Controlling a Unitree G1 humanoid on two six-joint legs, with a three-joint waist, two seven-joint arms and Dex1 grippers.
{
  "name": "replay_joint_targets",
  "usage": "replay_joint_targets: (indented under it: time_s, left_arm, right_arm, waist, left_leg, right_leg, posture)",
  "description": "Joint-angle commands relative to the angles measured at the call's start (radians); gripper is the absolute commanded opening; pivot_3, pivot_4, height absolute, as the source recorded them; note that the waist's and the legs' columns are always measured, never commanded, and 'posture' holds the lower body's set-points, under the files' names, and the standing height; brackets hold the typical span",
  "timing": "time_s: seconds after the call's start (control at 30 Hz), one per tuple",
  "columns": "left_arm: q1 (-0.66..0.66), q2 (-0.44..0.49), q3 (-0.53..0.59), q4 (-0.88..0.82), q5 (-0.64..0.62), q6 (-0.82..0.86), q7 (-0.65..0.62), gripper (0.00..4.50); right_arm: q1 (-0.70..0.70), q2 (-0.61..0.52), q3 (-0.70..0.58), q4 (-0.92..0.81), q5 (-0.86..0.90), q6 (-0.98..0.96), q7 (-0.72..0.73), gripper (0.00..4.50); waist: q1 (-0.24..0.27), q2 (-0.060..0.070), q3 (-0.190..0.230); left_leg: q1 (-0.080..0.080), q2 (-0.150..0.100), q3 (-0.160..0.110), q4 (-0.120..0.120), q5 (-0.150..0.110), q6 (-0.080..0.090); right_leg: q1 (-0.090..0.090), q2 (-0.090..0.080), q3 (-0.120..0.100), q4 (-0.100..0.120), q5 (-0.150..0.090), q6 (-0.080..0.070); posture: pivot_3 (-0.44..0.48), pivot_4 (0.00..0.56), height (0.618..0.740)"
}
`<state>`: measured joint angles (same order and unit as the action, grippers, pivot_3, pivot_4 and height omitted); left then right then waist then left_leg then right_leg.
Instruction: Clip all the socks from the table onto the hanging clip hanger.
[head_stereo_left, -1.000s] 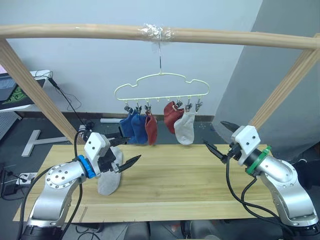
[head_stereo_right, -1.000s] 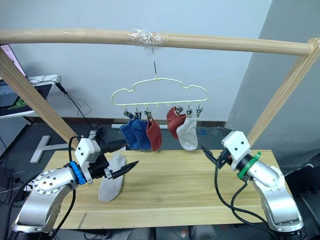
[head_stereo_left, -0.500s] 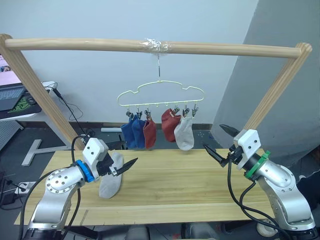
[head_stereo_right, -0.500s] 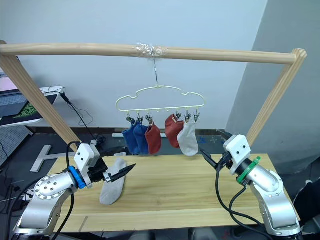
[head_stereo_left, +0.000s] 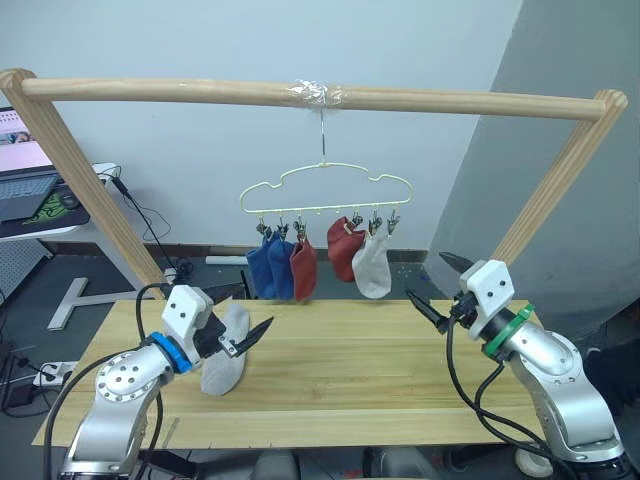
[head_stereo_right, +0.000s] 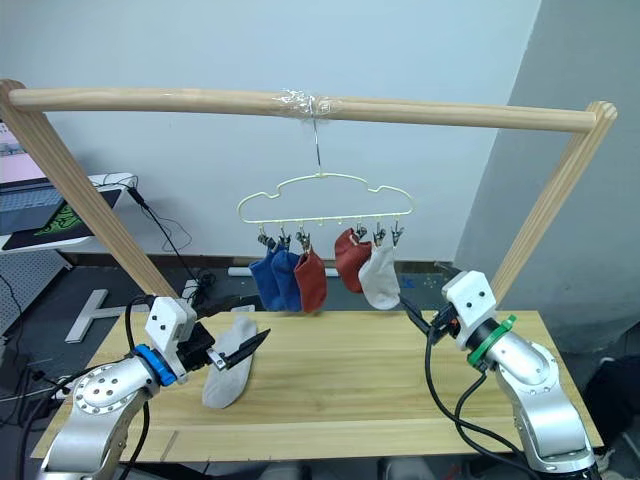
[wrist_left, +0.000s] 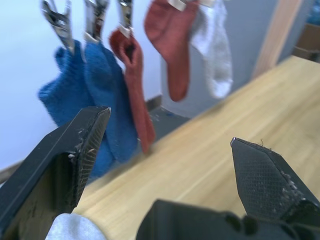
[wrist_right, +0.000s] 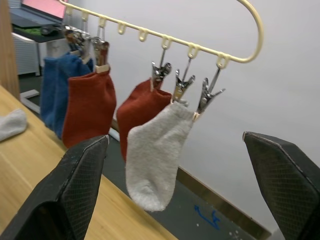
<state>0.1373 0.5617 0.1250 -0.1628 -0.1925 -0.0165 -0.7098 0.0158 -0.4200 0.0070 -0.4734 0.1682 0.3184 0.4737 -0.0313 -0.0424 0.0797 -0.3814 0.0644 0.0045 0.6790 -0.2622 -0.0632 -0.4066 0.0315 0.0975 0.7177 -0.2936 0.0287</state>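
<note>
- Pale wall behind, dark floor below; a light plank table (head_stereo_left: 380, 385) spans the foreground under a wooden bar (head_stereo_left: 180, 90) on two slanted wooden posts. A laptop (head_stereo_left: 25, 185) sits on a side desk at far left.
- Left pincer (head_stereo_left: 243, 313): fingers spread, holding nothing, poised over the left part of the table, tips toward the hanging socks.
- One light grey sock (head_stereo_left: 224, 355) lies flat on the table just beside the left pincer, long axis running near-to-far.
- Clip hanger (head_stereo_left: 325, 190): pale yellow wire, hooked on the bar at its taped centre, long axis left to right.
- Five socks hang from its clips, toes down: two blue socks (head_stereo_left: 268, 270), one rust red sock (head_stereo_left: 302, 270), a second red sock (head_stereo_left: 343, 248), one hanging grey sock (head_stereo_left: 373, 268). One silver clip (wrist_right: 209, 95) to the right of the grey sock is bare.
- Right pincer (head_stereo_left: 432, 283): fingers spread, empty, above the table's right part, pointing toward the hanger.
</note>
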Motion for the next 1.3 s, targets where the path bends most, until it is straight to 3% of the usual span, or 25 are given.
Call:
replay_joint_targets:
  time_s: [0.03,0.4,0.5,0.7,1.3]
  left_arm:
    - [0.008,-0.006,0.013,-0.031,0.015,-0.035,0.028,4.48]
    - [0.011,0.0,-0.012,-0.03,0.016,-0.055,0.007,4.48]
    - [0.006,0.001,-0.019,-0.033,0.017,-0.055,0.002,4.5]
    - [-0.003,0.003,-0.021,-0.049,0.005,-0.036,-0.005,4.5]
    - [-0.156,0.02,-0.048,-0.13,-0.075,0.08,-0.071,4.5]
  right_arm:
    - [-0.035,0.01,-0.011,-0.014,-0.007,0.042,-0.039,4.5]
    - [-0.065,0.059,-0.016,-0.054,0.022,0.132,-0.097,4.5]
    - [-0.071,0.08,-0.027,-0.055,0.031,0.147,-0.119,3.9]
    - [-0.105,0.105,-0.017,-0.061,0.037,0.196,-0.138,1.72]
    - [-0.286,0.244,0.021,-0.021,-0.027,0.373,-0.336,1.72]
  waist:
    - [0.0,0.0,0.0]
    - [0.002,0.002,0.001]
    - [0.001,0.004,0.003]
    - [0.0,0.007,0.009]
    - [-0.001,0.012,0.07]
  left_leg:
    - [0.0,0.0,0.0,0.0,0.0,0.0]
    - [0.0,0.0,0.0,0.0,0.0,0.0]
    - [0.0,0.0,0.0,0.0,0.0,0.0]
    - [0.0,0.0,0.0,-0.001,0.0,0.0]
    - [-0.005,0.0,-0.001,-0.002,0.0,0.0]
  right_leg:
    - [0.0,0.0,0.0,0.0,0.0,0.0]
    - [0.0,0.0,0.0,0.0,-0.001,-0.002]
    - [0.0,0.0,0.0,0.0,-0.001,-0.002]
    - [-0.001,0.0,0.0,0.0,-0.002,-0.003]
    - [-0.005,0.0,0.0,-0.002,-0.002,-0.003]
  posture:
    - [0.059,0.025,0.7]
    - [0.054,0.059,0.7]
    - [0.053,0.067,0.7]
    - [0.051,0.084,0.7]
    - [0.025,0.162,0.7]
